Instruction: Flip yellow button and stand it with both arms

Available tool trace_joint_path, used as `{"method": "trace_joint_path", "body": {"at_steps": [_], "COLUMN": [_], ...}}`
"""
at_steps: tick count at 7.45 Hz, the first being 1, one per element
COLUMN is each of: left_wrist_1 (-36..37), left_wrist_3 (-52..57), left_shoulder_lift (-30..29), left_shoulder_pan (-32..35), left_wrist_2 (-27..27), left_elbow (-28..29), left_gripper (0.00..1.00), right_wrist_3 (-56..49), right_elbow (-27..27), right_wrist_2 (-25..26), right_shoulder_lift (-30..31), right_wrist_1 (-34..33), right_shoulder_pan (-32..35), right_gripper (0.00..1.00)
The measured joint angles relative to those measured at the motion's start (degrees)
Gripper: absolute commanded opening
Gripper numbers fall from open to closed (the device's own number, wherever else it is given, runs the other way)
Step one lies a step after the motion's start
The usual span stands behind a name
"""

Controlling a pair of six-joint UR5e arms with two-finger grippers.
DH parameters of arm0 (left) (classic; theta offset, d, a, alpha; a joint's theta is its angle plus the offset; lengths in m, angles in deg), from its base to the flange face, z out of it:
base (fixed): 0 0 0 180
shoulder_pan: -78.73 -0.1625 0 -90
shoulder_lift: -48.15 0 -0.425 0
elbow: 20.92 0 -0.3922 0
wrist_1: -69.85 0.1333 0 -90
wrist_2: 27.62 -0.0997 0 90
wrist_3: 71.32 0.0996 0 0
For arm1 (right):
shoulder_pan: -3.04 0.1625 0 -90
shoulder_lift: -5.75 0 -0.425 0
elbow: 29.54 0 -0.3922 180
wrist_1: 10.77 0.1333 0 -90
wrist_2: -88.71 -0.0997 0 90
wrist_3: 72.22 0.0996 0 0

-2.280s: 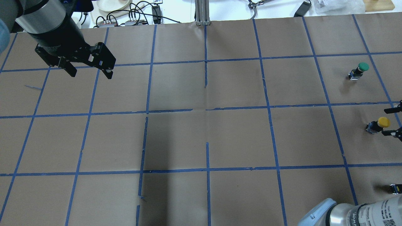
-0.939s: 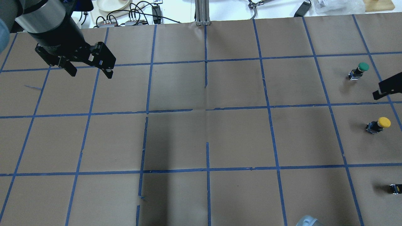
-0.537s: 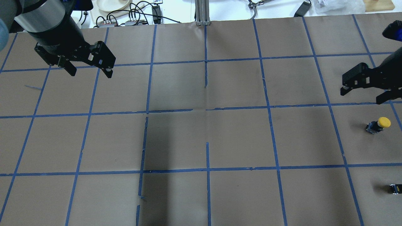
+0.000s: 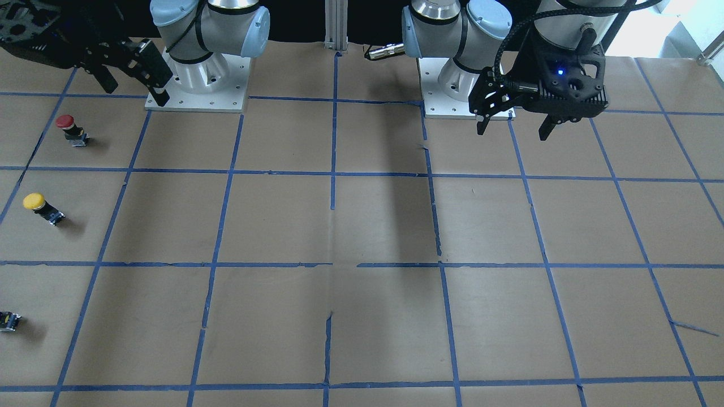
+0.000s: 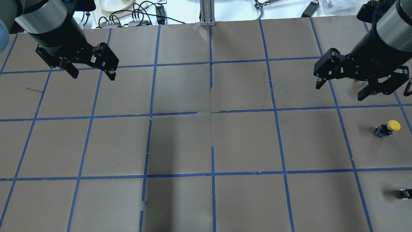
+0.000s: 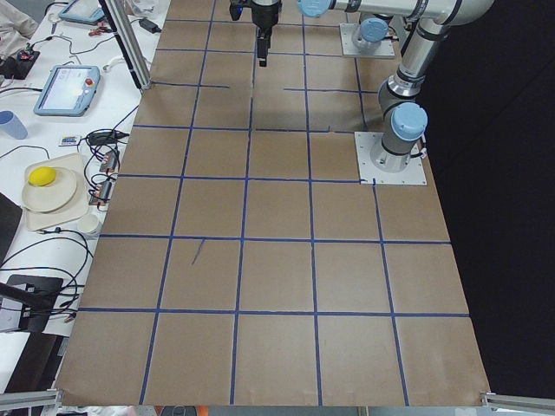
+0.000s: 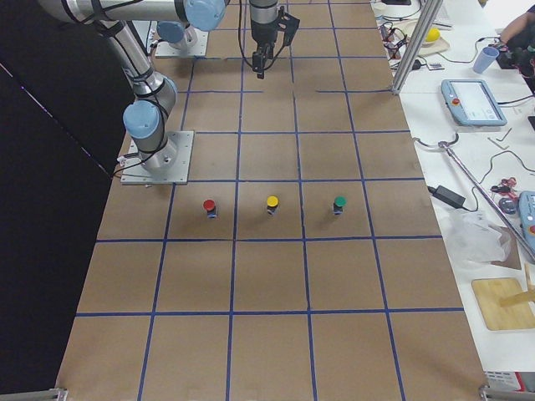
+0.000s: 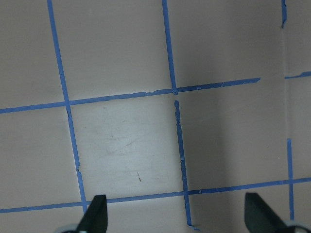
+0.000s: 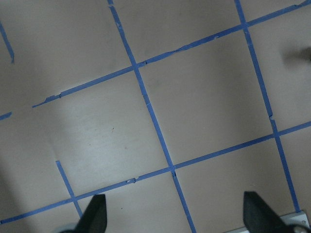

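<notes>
**Yellow button** (image 5: 389, 126): is standing cap up on the table (image 5: 241, 141), at the right edge of the overhead view, about mid-height. In the front-facing view it is sitting at the far left. Nothing is touching it. In the right side view it is standing mid-row between the red button (image 7: 209, 206) and the green button (image 7: 339, 204), apart from both.

**Right gripper** (image 5: 340, 91): is hanging over the table in the upper right of the overhead view, up and to the left of the yellow button and clear of it. Its jaws are standing wide apart and holding nothing.

**Left gripper** (image 5: 93, 76): is hovering in the upper left of the overhead view, well apart from the yellow button, with its jaws spread and empty. Its wrist view is showing the fingers (image 8: 95, 216) at the bottom edge, over bare paper and blue tape lines (image 8: 167, 48).

**Red button** (image 5: 405, 193): is standing at the lower right edge of the overhead view, well below the yellow button.
</notes>
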Motion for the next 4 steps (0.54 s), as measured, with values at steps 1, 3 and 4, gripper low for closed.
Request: {"method": "trace_joint_path", "body": {"at_steps": [1,3,4], "left_wrist_1": [0.0,0.0,0.0], "left_wrist_3": [0.0,0.0,0.0], "left_shoulder_lift": [0.0,0.0,0.1], "left_shoulder_pan": [0.0,0.0,0.0], "left_wrist_2": [0.0,0.0,0.0], "left_elbow": [0.0,-0.2,-0.3], "left_gripper": [1.00,1.00,1.00], "right_wrist_3": [2.2,4.0,4.2], "right_elbow": [2.0,1.3,-0.4], "right_wrist_2": [0.2,0.6,0.7], "right_shoulder_lift": [-0.7,-1.6,-1.7], "right_wrist_1": [2.9,3.8,1.9], "right_shoulder_pan": [1.9,4.9,5.7], "right_gripper": [1.00,1.00,1.00]}}
